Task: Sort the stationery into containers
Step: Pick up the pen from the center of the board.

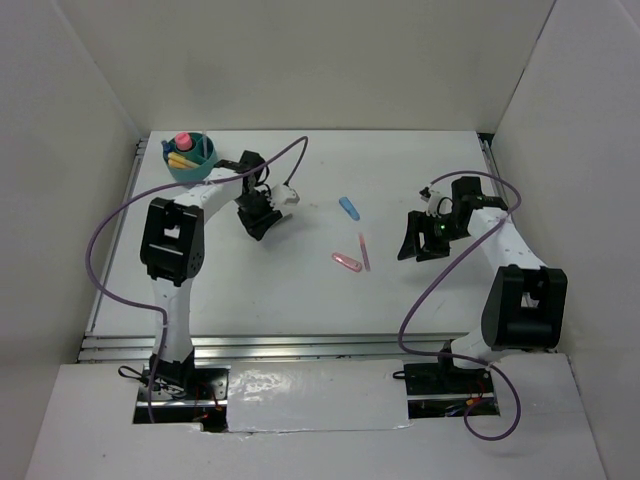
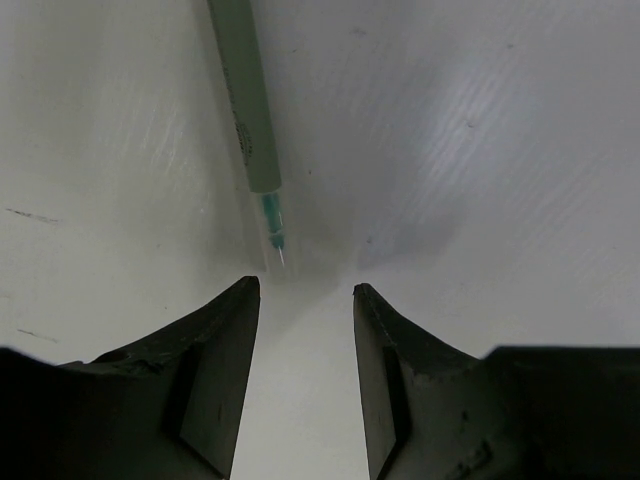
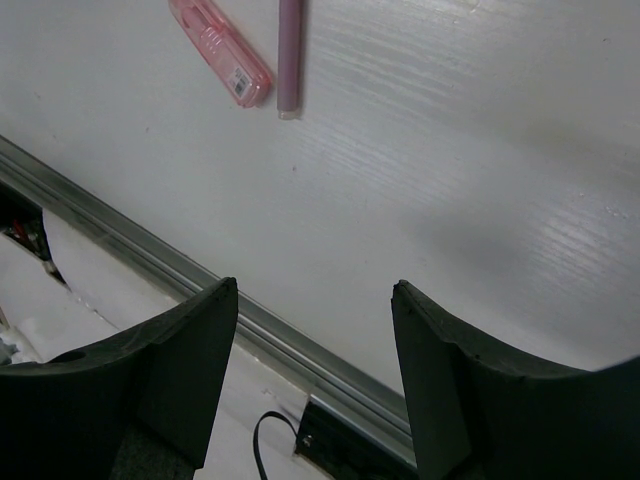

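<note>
The teal tub (image 1: 190, 160) stands at the far left and holds a yellow highlighter (image 1: 180, 160) and a pink-capped item (image 1: 183, 140). My left gripper (image 1: 262, 224) is open and empty to the right of the tub. In the left wrist view (image 2: 305, 290) a pale green pen (image 2: 245, 100) lies on the table, its teal tip just ahead of the fingertips. A small blue piece (image 1: 348, 207), a thin pink pen (image 1: 364, 251) and a flat pink piece (image 1: 346, 262) lie mid-table. My right gripper (image 1: 418, 247) is open and empty, to their right. The right wrist view (image 3: 315, 290) shows the pink piece (image 3: 220, 50) and the pen (image 3: 289, 55) far ahead.
White walls enclose the table on the left, back and right. A metal rail (image 3: 150, 260) runs along the near table edge. Purple cables (image 1: 120, 215) loop beside both arms.
</note>
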`<state>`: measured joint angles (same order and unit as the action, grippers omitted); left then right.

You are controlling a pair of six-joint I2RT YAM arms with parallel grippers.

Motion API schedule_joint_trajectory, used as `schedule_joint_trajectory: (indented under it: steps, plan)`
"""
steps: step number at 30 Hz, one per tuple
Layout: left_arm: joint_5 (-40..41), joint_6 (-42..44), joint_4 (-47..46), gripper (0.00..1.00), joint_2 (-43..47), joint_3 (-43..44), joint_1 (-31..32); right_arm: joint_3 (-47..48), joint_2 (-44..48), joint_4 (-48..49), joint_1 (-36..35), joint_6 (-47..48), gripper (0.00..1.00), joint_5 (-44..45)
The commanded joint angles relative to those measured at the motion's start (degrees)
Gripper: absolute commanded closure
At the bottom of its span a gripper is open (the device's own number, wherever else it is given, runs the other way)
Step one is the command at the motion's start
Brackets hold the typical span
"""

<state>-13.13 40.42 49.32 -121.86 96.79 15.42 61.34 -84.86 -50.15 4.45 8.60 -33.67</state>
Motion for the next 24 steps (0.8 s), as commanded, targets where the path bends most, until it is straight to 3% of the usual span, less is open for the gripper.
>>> schedule_joint_trajectory:
  steps: [1, 8, 16, 24]
  plan:
    - [1.87, -0.96, -0.63, 0.45, -1.79, 3.31, 0.05, -0.35, 2.15, 1.19, 0.21, -0.25, 0.30, -0.52]
    - [2.31, -1.14, -2.47, 0.49, -4.08, 5.07, 1.01, -0.17, 1.89, 1.02, 0.30, -0.16, 0.30, -0.26]
    - [5.47, 0.44, -1.60, 0.73, -5.40, 6.21, 1.10, -0.17, 1.98, 1.19, 0.21, 0.01, 0.30, -0.52]
    - [6.53, 0.36, -0.80, 0.69, -6.72, 5.95, 1.19, -0.35, 2.59, 1.37, 0.30, 0.01, 0.30, -0.61]
